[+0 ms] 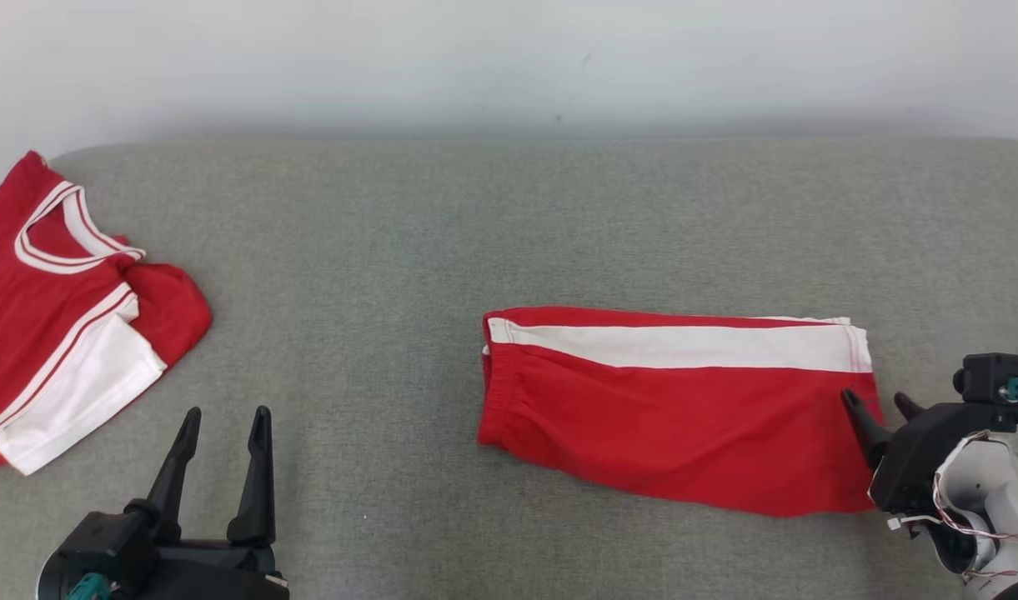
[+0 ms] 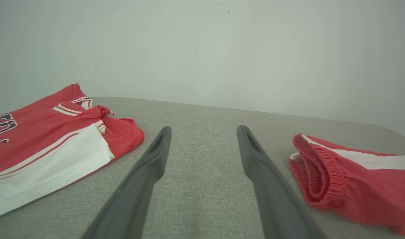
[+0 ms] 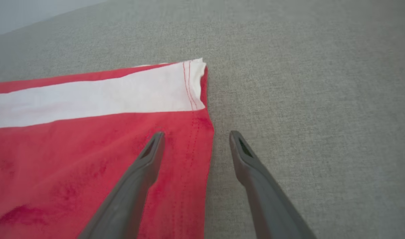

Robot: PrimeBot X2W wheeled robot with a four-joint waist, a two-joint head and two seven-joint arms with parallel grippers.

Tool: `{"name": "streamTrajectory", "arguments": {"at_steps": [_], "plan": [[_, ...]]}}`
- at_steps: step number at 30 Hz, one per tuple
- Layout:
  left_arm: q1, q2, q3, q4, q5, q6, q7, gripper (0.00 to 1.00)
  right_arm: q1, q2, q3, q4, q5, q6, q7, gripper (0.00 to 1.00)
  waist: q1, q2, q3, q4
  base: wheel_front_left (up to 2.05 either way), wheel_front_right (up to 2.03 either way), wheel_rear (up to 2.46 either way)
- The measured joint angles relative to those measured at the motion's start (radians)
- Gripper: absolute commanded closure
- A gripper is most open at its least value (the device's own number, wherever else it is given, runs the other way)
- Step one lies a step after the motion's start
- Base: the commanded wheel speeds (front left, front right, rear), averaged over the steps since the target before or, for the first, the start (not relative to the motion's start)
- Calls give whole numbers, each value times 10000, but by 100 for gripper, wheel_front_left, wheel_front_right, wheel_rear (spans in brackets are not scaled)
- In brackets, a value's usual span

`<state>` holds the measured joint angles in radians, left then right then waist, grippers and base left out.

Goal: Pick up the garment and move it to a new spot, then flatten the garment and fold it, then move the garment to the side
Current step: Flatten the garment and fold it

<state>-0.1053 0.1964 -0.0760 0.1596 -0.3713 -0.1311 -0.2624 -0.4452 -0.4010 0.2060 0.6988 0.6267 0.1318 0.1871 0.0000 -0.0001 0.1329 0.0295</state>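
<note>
From my station I saw the red shorts (image 1: 684,417) lying folded and fairly flat on the grey padded surface (image 1: 392,250), right of centre in the head view. Their elastic waistband (image 1: 496,392) pointed toward the middle and a white stripe (image 1: 684,346) ran along the far edge. The right gripper (image 1: 874,396) sat at the hem end of the shorts with its jaws spread wide and nothing clamped between them. In the right wrist view one finger lay over the red cloth and the other over bare grey fabric, with the stitched hem edge running between the two. I could not tell whether the finger over the cloth actually touched it. The left gripper (image 1: 228,412) was low at the near left, well apart from the shorts, its jaws also wide and empty, pointing across the bare surface toward the pale wall (image 1: 509,58). A red and white jersey (image 1: 58,333) lay loosely folded at the far left edge, apart from both grippers.
</note>
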Motion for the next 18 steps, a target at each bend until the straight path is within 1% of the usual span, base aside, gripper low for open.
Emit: {"name": "streamTrajectory", "arguments": {"at_steps": [3, 7, 11, 12, 13, 14, 18], "plan": [[-54, -8, -8, 19, 0, 0, 0, 0, -84, 238, -234, 408, -184, 0, 151, 0, 0, 1, 80, 128, 0, 0, 0], [-71, 6, -8, 38, -12, 0, 0, 0, -244, 458, -278, 815, -531, 0, 253, 0, 1, 1, 204, 228, 0, 0, 0], [-107, 2, -27, 46, -12, 0, 0, 0, -576, 554, -372, 1289, -782, 0, 387, 0, 0, 1, 287, 288, 0, 0, 0], [-148, 2, -38, 61, -12, 0, -2, 0, -650, 583, -403, 1398, -790, 0, 403, 35, 0, 1, 296, 306, 0, 0, 0], [-182, 2, -50, 73, -10, 0, 0, 0, -717, 606, -407, 1475, -823, 0, 403, 83, 0, 1, 296, 320, 0, 0, 0], [-189, 4, -54, 79, -4, 0, 0, 0, -787, 617, -410, 1546, -826, 0, 403, 100, 0, 1, 283, 328, 0, 0, 0], [-178, 12, -6, 136, 2, 2, 0, 0, -902, 556, -330, 1720, -951, 2, 295, 100, 0, 1, 151, 312, 0, 0, 0]]}}
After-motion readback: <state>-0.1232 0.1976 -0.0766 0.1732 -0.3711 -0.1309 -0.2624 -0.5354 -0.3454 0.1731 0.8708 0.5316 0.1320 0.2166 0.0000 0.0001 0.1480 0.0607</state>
